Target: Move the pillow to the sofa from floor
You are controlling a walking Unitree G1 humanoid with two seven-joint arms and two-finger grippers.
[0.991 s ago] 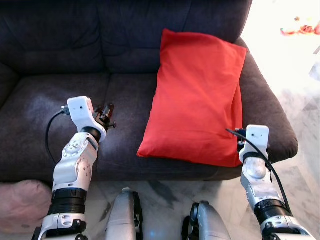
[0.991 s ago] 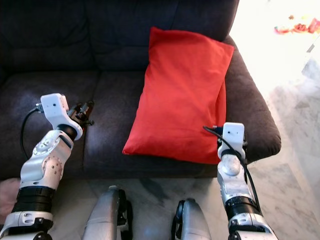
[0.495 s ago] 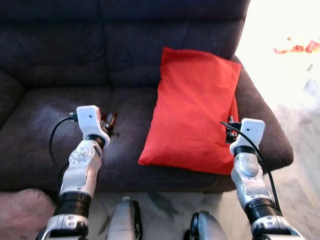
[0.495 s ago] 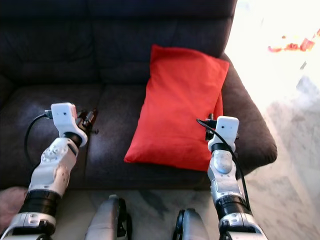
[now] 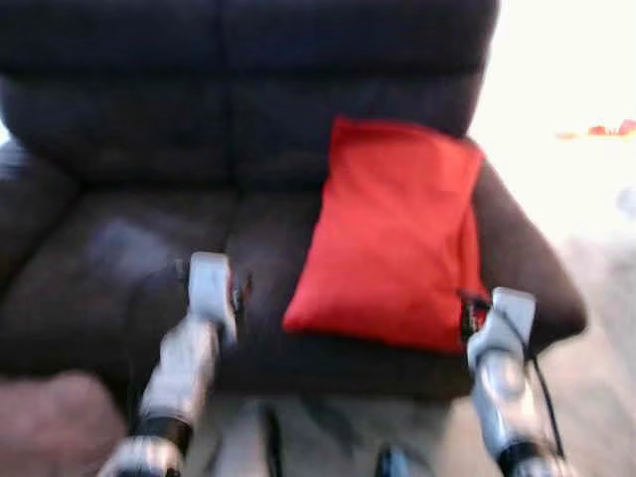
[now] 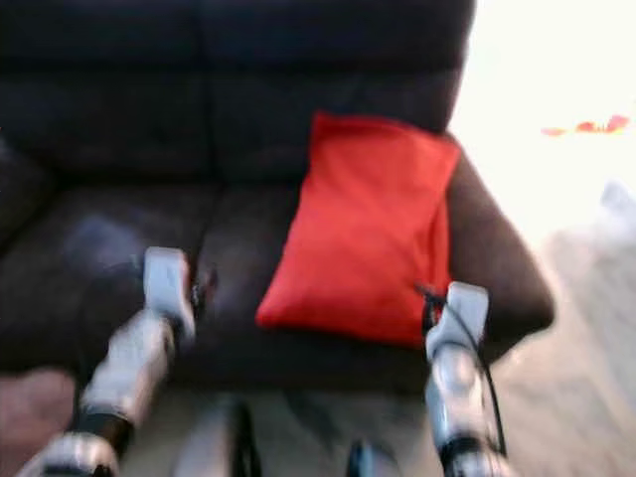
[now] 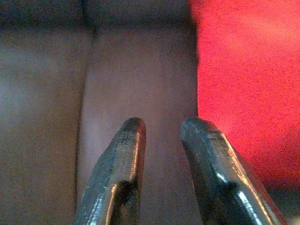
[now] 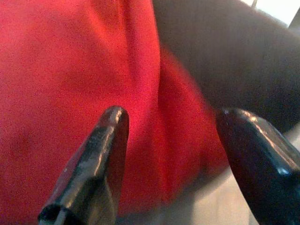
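The red pillow [image 5: 393, 234] lies on the right seat of the dark grey sofa [image 5: 149, 229], its top leaning on the backrest. My right gripper [image 8: 176, 115] is open at the pillow's front right corner, its fingers spread wide with red cloth behind them and nothing held. In the head views, which are blurred, that gripper [image 5: 467, 313] sits by the seat's front edge. My left gripper [image 7: 164, 126] is open with a narrow gap, hovering over the bare seat cushion just left of the pillow [image 7: 243, 84].
A pink soft thing [image 5: 40, 417] lies on the floor at the sofa's front left. Pale marble floor [image 5: 596, 298] stretches to the right, bright with light, with small red items [image 5: 606, 129] far off. The sofa's right armrest [image 5: 537, 278] flanks the pillow.
The whole picture has shifted and blurred, so the camera is moving. The pillow stays in place on the sofa. My left arm sits lower, and both arms are nearer the seat's front edge.
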